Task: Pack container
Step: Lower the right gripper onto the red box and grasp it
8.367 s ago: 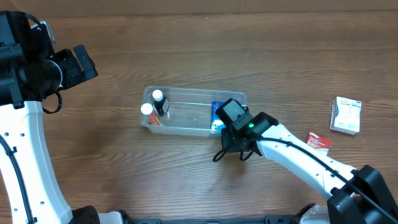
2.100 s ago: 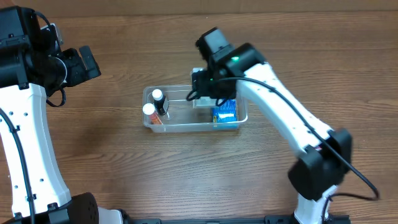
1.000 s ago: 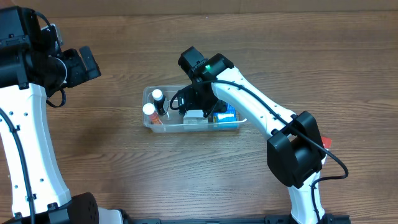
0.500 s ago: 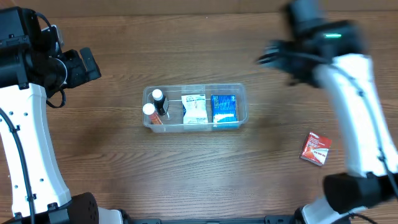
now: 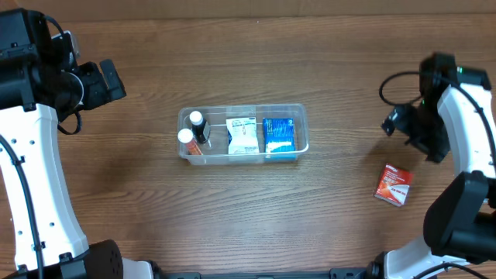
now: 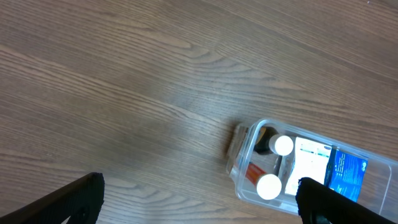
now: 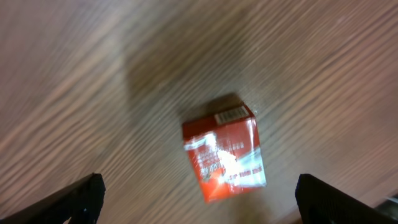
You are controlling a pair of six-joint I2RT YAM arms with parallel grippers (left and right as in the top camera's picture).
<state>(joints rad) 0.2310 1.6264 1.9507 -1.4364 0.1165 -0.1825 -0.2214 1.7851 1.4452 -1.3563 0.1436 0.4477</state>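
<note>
The clear container (image 5: 301,116) lies mid-table. It holds two white-capped bottles (image 5: 196,118) at its left end, a white box (image 5: 242,136) in the middle and a blue box (image 5: 280,135) at its right end. A red packet (image 5: 394,184) lies flat on the table at the right. My right gripper (image 5: 411,130) hovers open just behind it; the right wrist view shows the red packet (image 7: 224,152) below the spread right gripper (image 7: 202,202). My left gripper (image 5: 105,81) hangs open at the far left. In its wrist view the left gripper (image 6: 199,205) is high above the wood, the container (image 6: 244,135) off to the right.
Bare brown wood surrounds the container on all sides. The left arm's white link (image 5: 35,194) runs down the left edge, and the right arm's link (image 5: 469,132) stands along the right edge.
My right gripper left the white box in the container, lifted out, swung to the back right, then came down over the red packet. The left arm has not moved.
</note>
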